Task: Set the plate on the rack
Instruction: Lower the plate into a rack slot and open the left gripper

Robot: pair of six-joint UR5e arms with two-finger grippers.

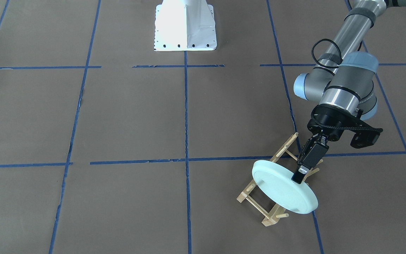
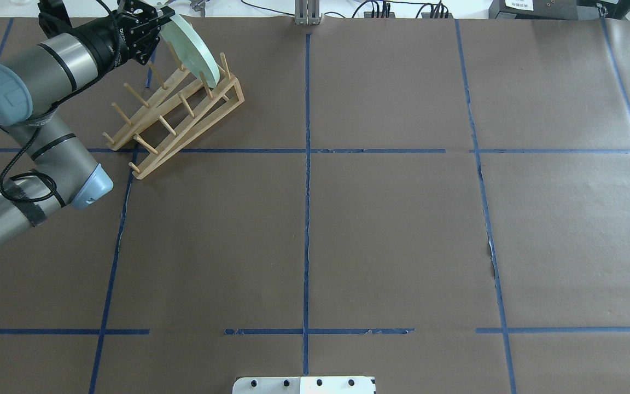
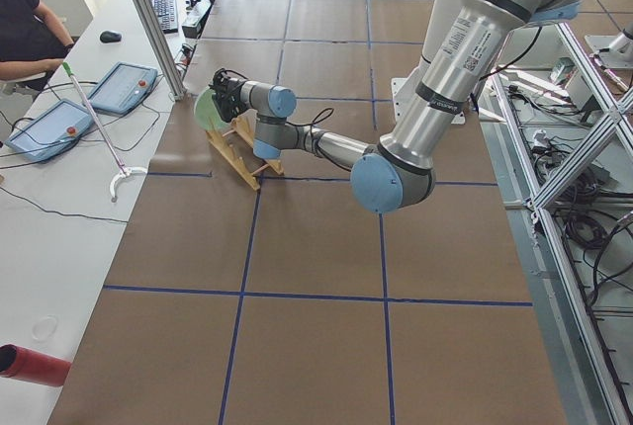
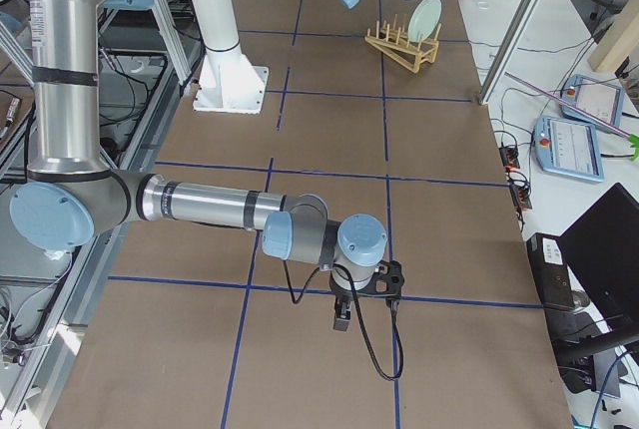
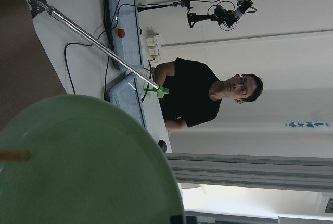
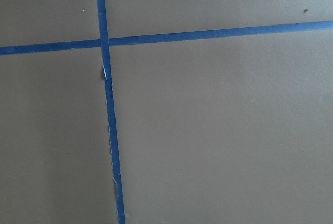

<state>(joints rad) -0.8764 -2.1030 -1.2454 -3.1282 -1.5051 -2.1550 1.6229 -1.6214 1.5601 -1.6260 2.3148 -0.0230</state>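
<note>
From the front: shows the left gripper (image 1: pixel 301 174) closed narrowly on the upper rim of the plate (image 1: pixel 280 192), one finger lying over the face. Holds the plate tilted on edge over the rack (image 1: pixel 281 151), at the rack's end farthest from the robot's base, on the left part of the table (image 1: pixel 136 116).

From overhead: finds gripper, plate and rack at the far left corner, the plate leaning among the rack's last pegs. Cannot tell whether rim touches rail.

From the left end: sets all three close by the table's far edge.

From the right end: catches the right gripper (image 4: pixel 341 321) pointed down over the table's right end. Cannot tell how far open.

From the left wrist: fills the lower left with the plate's pale green face, crossed by one peg (image 5: pixel 14 156); beyond, an operator (image 5: pixel 203 94) in black.

From the right wrist: gives only brown paper (image 6: pixel 218 130) and crossing blue tape (image 6: pixel 106 104).
</note>
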